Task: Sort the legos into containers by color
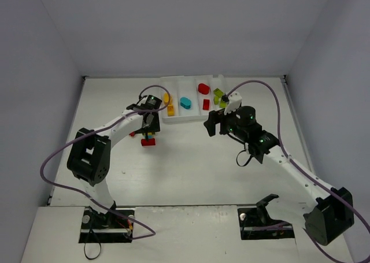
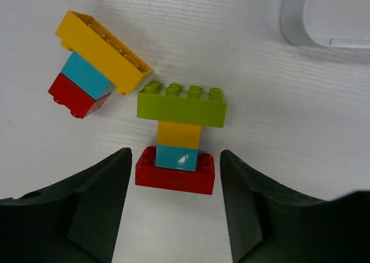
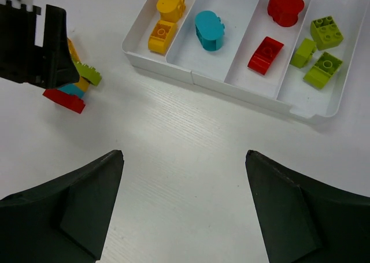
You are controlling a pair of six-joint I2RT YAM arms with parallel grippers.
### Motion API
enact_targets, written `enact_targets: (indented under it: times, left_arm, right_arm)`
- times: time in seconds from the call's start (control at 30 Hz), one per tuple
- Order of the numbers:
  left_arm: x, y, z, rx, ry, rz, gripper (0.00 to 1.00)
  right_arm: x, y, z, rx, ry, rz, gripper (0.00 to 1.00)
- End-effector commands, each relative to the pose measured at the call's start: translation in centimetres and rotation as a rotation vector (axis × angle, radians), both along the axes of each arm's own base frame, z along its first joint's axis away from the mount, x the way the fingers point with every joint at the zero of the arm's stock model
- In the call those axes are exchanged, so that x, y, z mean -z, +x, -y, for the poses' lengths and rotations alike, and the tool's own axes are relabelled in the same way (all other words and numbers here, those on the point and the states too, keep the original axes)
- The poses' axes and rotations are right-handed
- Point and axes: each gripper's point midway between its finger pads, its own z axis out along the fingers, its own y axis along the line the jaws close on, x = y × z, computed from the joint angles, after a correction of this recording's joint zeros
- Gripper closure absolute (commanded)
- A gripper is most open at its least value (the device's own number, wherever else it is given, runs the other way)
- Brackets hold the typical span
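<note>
The left end effector (image 2: 174, 159) has its jaws apart, one on either side of the red base of a four-brick stack (image 2: 181, 107) lying on its side, with a gap on both sides. A second stack (image 2: 95, 63) lies just beside it. Both are on the tabletop (image 1: 191, 159), left of the white tray (image 3: 231, 88) at its far edge. The tray holds yellow, cyan, red and green bricks (image 3: 211, 30), each colour in its own compartment. The right end effector (image 3: 184, 154) hangs wide apart near the tray.

I see the white table (image 1: 191, 159) carrying the white tray (image 3: 214, 82) at its far side. Nearby lie two lego stacks (close together, not touching): a four-colour stack (image 2: 176, 153) and a three-colour stack (image 2: 87, 72).
</note>
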Motion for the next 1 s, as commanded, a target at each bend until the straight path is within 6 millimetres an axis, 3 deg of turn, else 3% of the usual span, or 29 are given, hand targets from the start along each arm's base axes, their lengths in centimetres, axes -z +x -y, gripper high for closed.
enact_targets:
  times: [0.0, 0.2, 0.43, 0.53, 0.77, 0.83, 0.93, 0.97]
  left_arm:
    - [-1.5, 2.0, 0.8, -0.031, -0.022, 0.068, 0.49]
    - [0.4, 1.7, 1.1, -0.038, -0.023, 0.013, 0.55]
    - [1.2, 1.4, 0.7, -0.046, 0.002, -0.004, 0.54]
    - [1.5, 1.8, 1.0, -0.037, 0.003, -0.008, 0.59]
    - [2.9, 1.8, 1.2, -0.031, 0.006, -0.026, 0.9]
    - [2.4, 1.7, 1.6, -0.011, 0.003, -0.015, 0.98]
    - [-0.2, 1.7, 3.2, 0.056, -0.016, 0.063, 1.0]
    - [-2.1, 1.8, 3.7, 0.101, -0.015, 0.119, 1.0]
  right_arm:
    - [-4.1, -0.1, 0.8, 0.05, 0.081, 0.116, 0.17]
    - [-2.8, -0.7, 1.3, 0.056, 0.065, 0.098, 0.17]
    - [-1.5, -0.5, 1.1, 0.051, 0.053, 0.073, 0.17]
    - [-1.0, -0.5, 1.1, 0.05, 0.049, 0.064, 0.17]
    - [-0.8, -0.8, 1.3, 0.051, 0.05, 0.064, 0.17]
    - [-0.9, -0.9, 1.1, 0.043, 0.056, 0.062, 0.17]
    - [-1.4, -1.3, 0.5, 0.011, 0.084, 0.059, 0.18]
    - [-1.8, -1.4, 0.2, 0.005, 0.106, 0.054, 0.18]
